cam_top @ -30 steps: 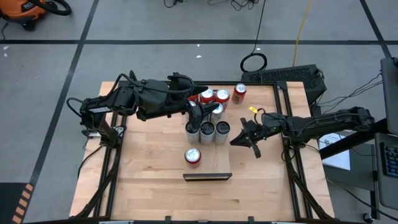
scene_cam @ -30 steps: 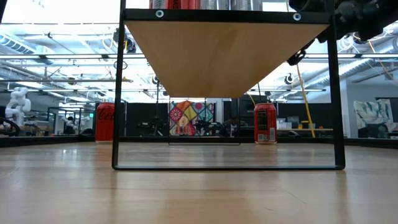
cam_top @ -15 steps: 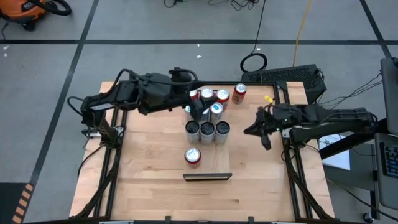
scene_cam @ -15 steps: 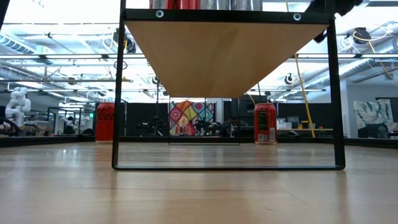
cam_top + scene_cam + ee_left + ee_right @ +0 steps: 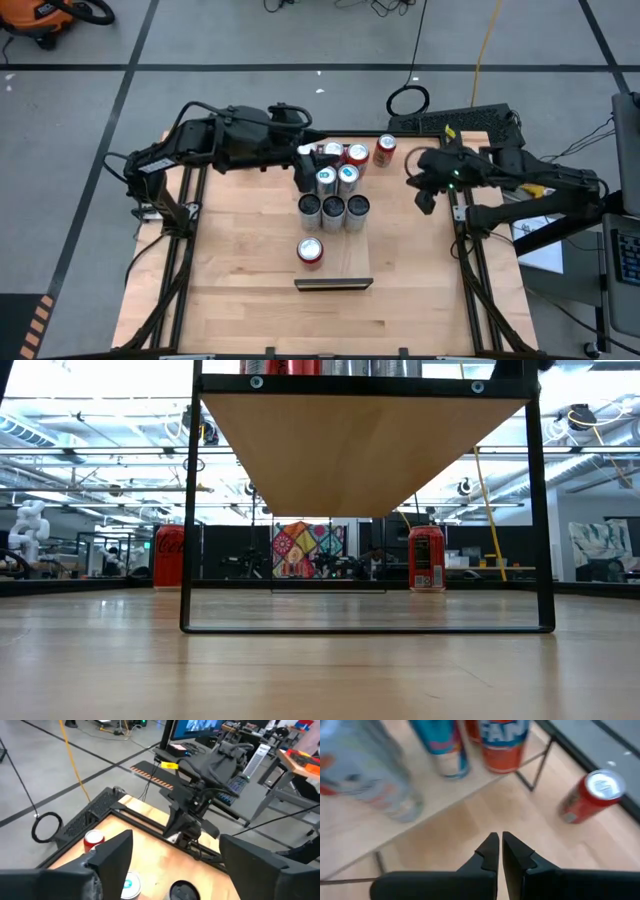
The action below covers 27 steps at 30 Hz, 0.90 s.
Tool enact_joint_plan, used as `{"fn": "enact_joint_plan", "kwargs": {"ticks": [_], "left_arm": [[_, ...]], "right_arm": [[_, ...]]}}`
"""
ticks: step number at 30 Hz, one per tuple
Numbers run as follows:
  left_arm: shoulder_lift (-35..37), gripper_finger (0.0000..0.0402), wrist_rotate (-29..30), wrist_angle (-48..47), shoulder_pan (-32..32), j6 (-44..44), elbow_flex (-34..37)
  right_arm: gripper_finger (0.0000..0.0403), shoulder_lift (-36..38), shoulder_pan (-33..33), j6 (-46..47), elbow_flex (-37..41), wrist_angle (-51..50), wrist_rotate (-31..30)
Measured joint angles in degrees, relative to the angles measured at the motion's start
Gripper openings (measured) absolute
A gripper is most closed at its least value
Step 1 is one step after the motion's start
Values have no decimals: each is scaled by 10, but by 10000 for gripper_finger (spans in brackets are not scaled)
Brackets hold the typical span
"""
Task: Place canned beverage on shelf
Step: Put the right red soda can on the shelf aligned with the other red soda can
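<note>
The shelf (image 5: pixel 340 235) is a long pale board on a black frame, with a dark strip (image 5: pixel 333 284) at its near end. Several cans stand on it: red ones (image 5: pixel 357 155) at the far end, silver and dark-topped ones (image 5: pixel 332 209) in the middle, and a single red can (image 5: pixel 310 251) nearer the strip. Another red can (image 5: pixel 385 150) stands on the table right of the shelf. My left gripper (image 5: pixel 303 165) hangs open over the shelf's far left corner, its fingers (image 5: pixel 107 855) wide apart above can tops (image 5: pixel 131 887). My right gripper (image 5: pixel 499 851) is shut, raised right of the shelf (image 5: pixel 425 190).
In the low view the shelf's underside (image 5: pixel 365 450) spans its black legs (image 5: pixel 187 510). Behind it on the tabletop stand a red can (image 5: pixel 426 558) and another red can (image 5: pixel 168 555) at the left. A keyboard (image 5: pixel 460 120) lies beyond the far right corner.
My right gripper, still shut, has risen and drawn back from beside the shelf's middle toward the table's far right edge, tipping as it went. My left gripper has shifted from over the middle cans toward the shelf's far end.
</note>
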State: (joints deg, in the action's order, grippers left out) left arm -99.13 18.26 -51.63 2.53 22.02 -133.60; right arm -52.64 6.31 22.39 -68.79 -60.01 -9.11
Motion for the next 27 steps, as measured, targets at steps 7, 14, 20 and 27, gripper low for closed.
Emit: {"fn": "enact_joint_plan", "kwargs": {"ticks": [7, 14, 20, 27], "left_arm": [[1, 273, 2, -16, -3, 12, 0], [1, 272, 5, -19, -3, 14, 0], [1, 272, 27, -19, -3, 12, 0], [1, 272, 65, -19, -6, 15, 0]], "right_arm": [[0, -46, 140, -188, -5, 2, 97], [0, -115, 289, -364, -5, 27, 215], [2, -189, 378, -413, -5, 89, 229], [63, -260, 431, -473, -5, 172, 271]]}}
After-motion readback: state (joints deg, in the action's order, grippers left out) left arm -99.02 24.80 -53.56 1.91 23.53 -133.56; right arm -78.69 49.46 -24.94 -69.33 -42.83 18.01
